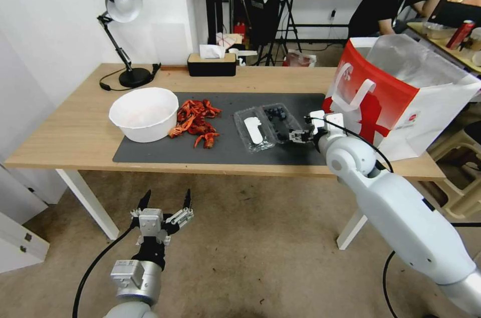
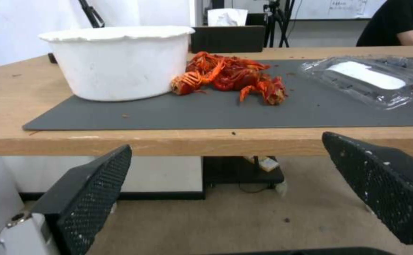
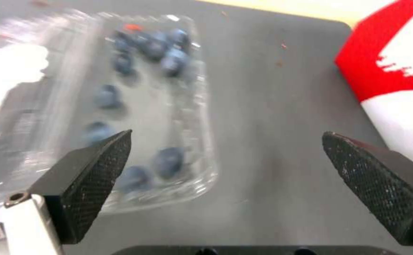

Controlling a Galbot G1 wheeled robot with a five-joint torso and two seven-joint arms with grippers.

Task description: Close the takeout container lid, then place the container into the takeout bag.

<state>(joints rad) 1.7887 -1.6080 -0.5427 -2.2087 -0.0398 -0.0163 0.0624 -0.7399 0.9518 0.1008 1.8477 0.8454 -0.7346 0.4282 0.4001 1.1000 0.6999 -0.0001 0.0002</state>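
The takeout container (image 1: 263, 126) lies open and flat on the dark mat (image 1: 150, 150). Its lid (image 1: 253, 130), the half with the white sticker, lies beside the berry half (image 1: 280, 116). My right gripper (image 1: 294, 135) hovers open at the berry half's near right corner, between the container and the takeout bag (image 1: 401, 92). In the right wrist view the berry half (image 3: 154, 106) sits past one finger of the right gripper (image 3: 225, 156), with nothing between the fingers, and the bag (image 3: 395, 71) is at the side. My left gripper (image 1: 165, 203) hangs open below the table's front edge.
A round white bowl (image 1: 144, 113) and a pile of red crayfish (image 1: 196, 118) sit on the mat's left part. A desk lamp (image 1: 123, 32) and a tissue box (image 1: 211, 61) stand at the back of the wooden table (image 1: 65, 127). The bag stands upright on the table's right end.
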